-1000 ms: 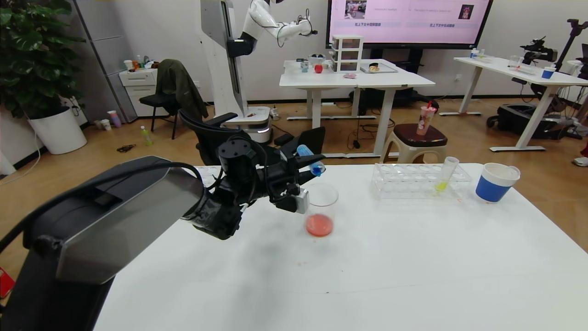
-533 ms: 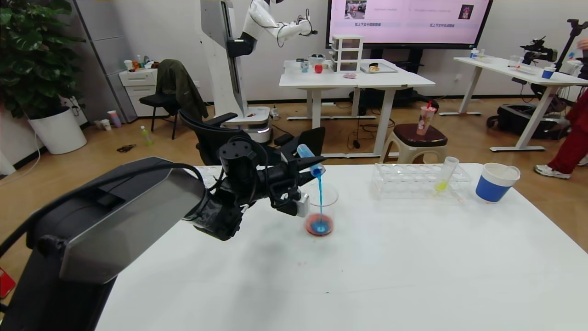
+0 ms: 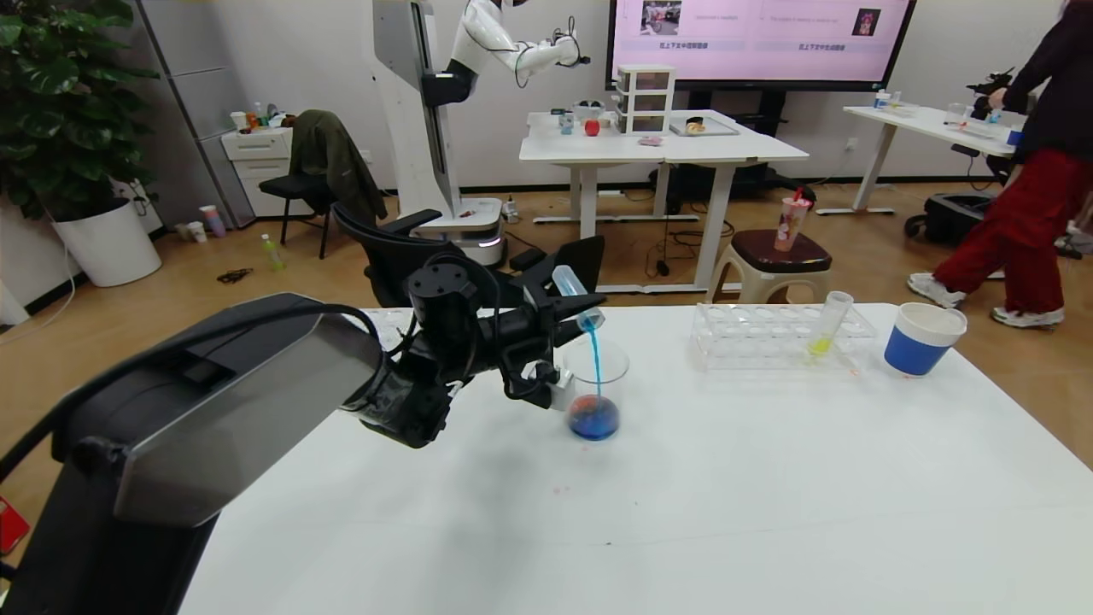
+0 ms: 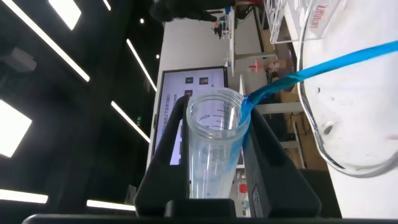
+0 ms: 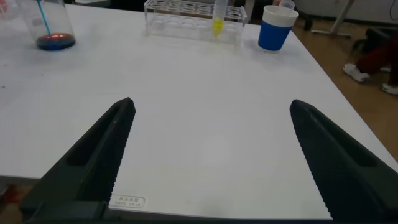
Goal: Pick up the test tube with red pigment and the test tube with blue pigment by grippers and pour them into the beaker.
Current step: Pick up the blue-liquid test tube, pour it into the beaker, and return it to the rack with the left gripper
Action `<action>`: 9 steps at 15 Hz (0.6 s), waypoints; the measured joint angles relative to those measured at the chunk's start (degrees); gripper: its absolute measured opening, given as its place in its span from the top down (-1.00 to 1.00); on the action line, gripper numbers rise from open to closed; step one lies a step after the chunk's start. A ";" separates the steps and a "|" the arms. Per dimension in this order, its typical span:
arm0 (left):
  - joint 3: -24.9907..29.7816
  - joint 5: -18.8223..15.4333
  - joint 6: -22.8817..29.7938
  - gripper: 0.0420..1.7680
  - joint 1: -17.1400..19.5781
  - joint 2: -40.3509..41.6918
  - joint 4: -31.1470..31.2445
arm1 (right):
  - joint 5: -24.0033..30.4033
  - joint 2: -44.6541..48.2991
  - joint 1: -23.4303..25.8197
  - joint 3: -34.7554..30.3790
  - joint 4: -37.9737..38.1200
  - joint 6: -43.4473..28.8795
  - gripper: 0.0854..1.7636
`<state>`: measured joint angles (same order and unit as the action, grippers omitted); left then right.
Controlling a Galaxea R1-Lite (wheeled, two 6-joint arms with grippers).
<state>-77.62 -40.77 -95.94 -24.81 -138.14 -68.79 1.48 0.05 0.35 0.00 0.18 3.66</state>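
In the head view, the left gripper (image 3: pixel 570 301) is seen raised over the far part of the white table (image 3: pixel 683 512), closed around the test tube with blue pigment (image 3: pixel 574 296). The tube is tipped mouth-down above the beaker (image 3: pixel 596 389), and a thin blue stream (image 3: pixel 594 363) runs from its lip into the glass. The beaker stands upright on the table just beside the gripper's light-grey box; a pool of blue liquid with a patch of red-orange in it lies at its bottom. Well to the right, a clear tube rack (image 3: pixel 781 335) is set near the table's far edge, with a tube of yellow-green liquid (image 3: pixel 828 325) leaning in it, and a blue-banded paper cup (image 3: pixel 922 339) stands just beside the rack.

In the left wrist view, the tube (image 4: pixel 213 149) is shown clamped between the two black fingers (image 4: pixel 166 158) — its open mouth faces the camera, and the blue stream (image 4: pixel 336 61) leaves the rim and crosses over the beaker's glass edge (image 4: pixel 311 106).

In the right wrist view, the right gripper (image 5: pixel 211 155) is held low over the near part of the table (image 5: pixel 205 124), its fingers (image 5: pixel 102 146) spread wide with nothing between them. Far across the table the beaker (image 5: pixel 51 28), the rack (image 5: pixel 193 15) with the yellow-green tube (image 5: pixel 218 17) and the cup (image 5: pixel 276 28) are visible. The test tube with red pigment cannot be made out in any view.
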 joint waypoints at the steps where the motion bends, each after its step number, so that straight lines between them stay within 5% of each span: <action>1: 0.00 -0.22 -1.00 0.46 0.01 -0.13 0.02 | 0.00 0.00 0.00 0.02 0.00 0.00 -0.97; 9: -0.06 -0.96 -1.49 0.46 0.33 -0.33 -0.59 | 0.00 0.00 0.00 0.00 0.00 0.00 -0.97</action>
<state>-77.68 -41.73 -97.43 -24.48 -138.47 -69.38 1.48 0.05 0.35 0.00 0.18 3.66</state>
